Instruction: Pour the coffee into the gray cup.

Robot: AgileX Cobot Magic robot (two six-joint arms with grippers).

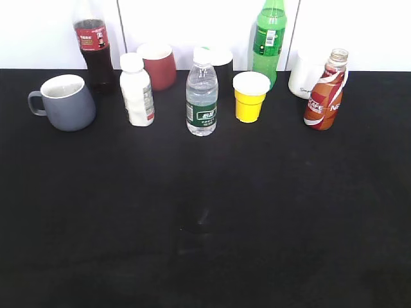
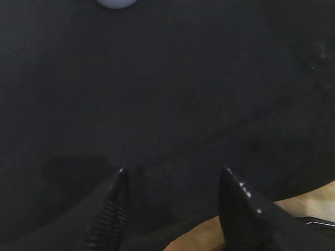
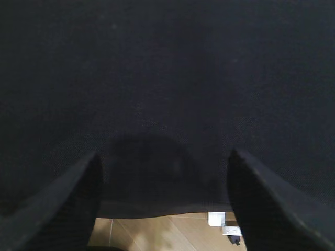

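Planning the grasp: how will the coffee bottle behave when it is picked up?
The coffee bottle is tall on a narrow base, so a sideways nudge would probably tip it. Its curvy, glossy body may slip in the grip; the waist looks the safest hold. It looks nearly full, so likely heavy for its size.

I log one far row on the table: gray cup far left, coffee far right, water bottle between them, white mug behind the coffee.

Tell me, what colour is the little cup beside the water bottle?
Yellow cup with white rim; exterior view.
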